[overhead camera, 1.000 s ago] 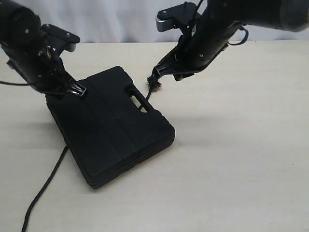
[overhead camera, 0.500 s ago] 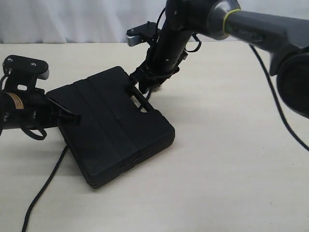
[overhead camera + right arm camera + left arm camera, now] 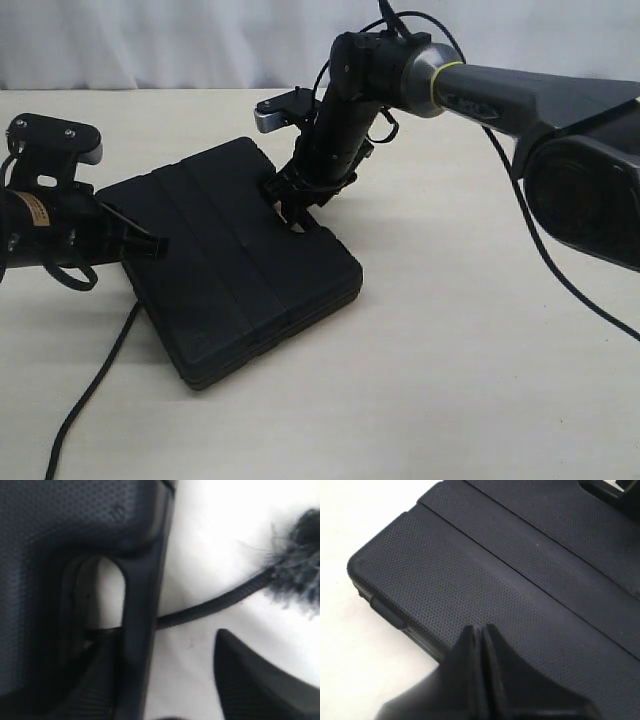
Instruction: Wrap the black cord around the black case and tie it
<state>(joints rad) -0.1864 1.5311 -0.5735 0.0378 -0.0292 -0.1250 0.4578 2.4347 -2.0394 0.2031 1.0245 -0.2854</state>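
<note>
black case (image 3: 60,525) handle between spread right fingers (image 3: 250,680), black cord (image 3: 210,607) just beyond

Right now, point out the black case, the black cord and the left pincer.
black case (image 3: 240,275): exterior view, middle of its ribbed lid.
black cord (image 3: 210,606): right wrist view, braided stretch short of its frayed end.
left pincer (image 3: 481,630): left wrist view, where its closed fingertips meet.

Beneath me the flat rectangular black plastic case (image 3: 510,570) is matt and finely stippled. The long thin black cord (image 3: 210,607) is braided fibre, its tuft (image 3: 297,575) frayed and fuzzy. The pale worktop (image 3: 480,350) is smooth, matt.
</note>
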